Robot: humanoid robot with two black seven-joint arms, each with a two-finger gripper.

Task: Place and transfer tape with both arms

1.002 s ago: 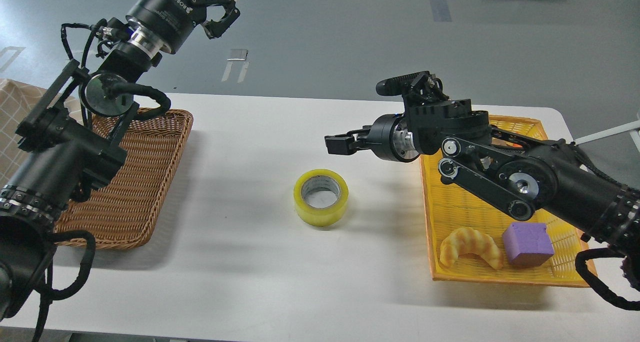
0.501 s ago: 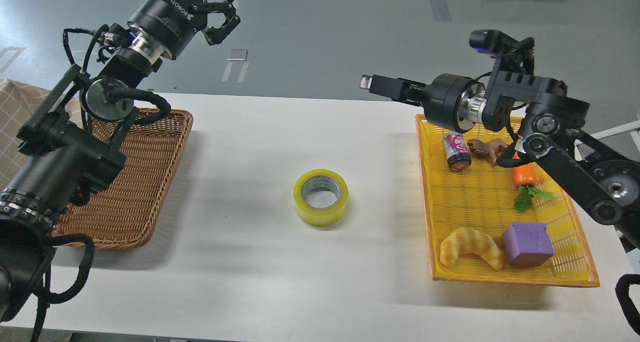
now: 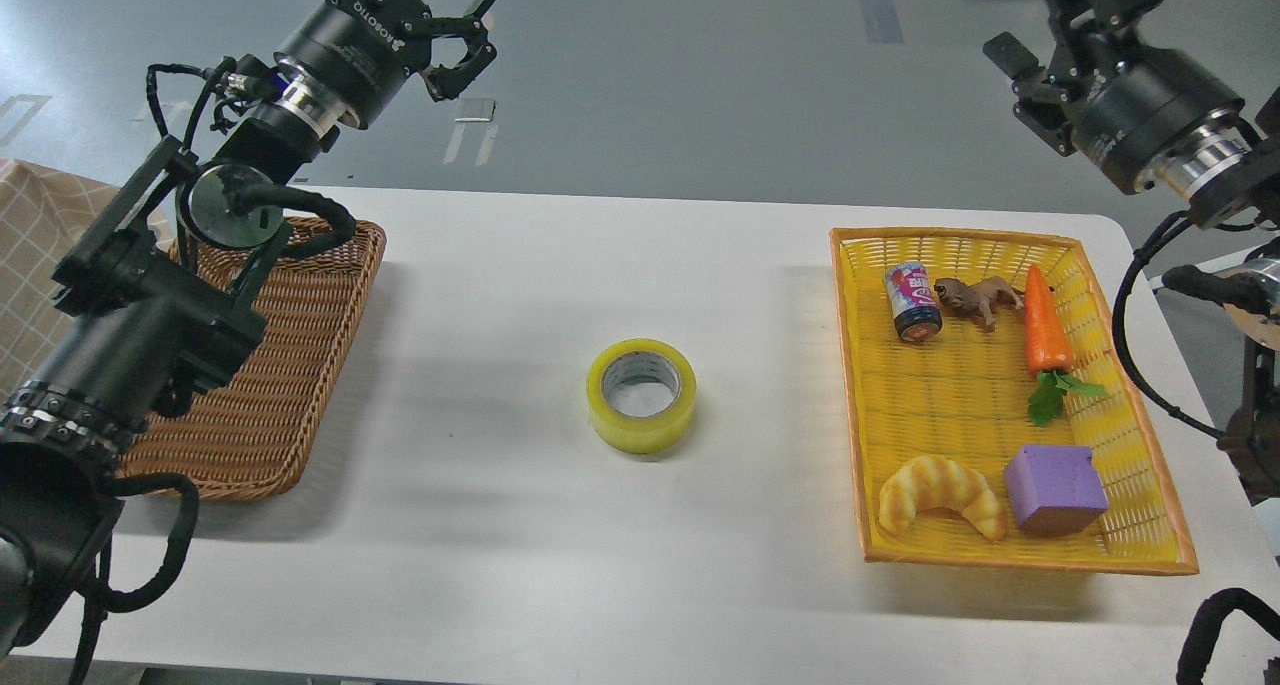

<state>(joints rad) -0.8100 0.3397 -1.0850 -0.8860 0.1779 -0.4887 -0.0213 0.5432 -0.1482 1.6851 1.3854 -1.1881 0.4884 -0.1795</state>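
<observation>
The tape (image 3: 641, 395), a yellow roll with a grey-white core, lies flat on the white table (image 3: 500, 265) near its middle, touched by nothing. My left gripper (image 3: 478, 33) is raised at the top left, beyond the table's far edge, open and empty, far from the tape. My right gripper (image 3: 1022, 87) is raised at the top right, above and behind the yellow basket, its fingers apart and empty.
An empty brown wicker basket (image 3: 300, 365) lies at the table's left, partly under my left arm. A yellow basket (image 3: 850, 385) at the right holds a small can (image 3: 912, 302), a toy animal (image 3: 975, 296), a carrot (image 3: 1046, 320), a croissant toy (image 3: 940, 493) and a purple cube (image 3: 1056, 487).
My right arm has swung up and to the right, away from the tape and off the yellow basket, uncovering its contents. My left gripper has shifted slightly right. The tape has not moved.
</observation>
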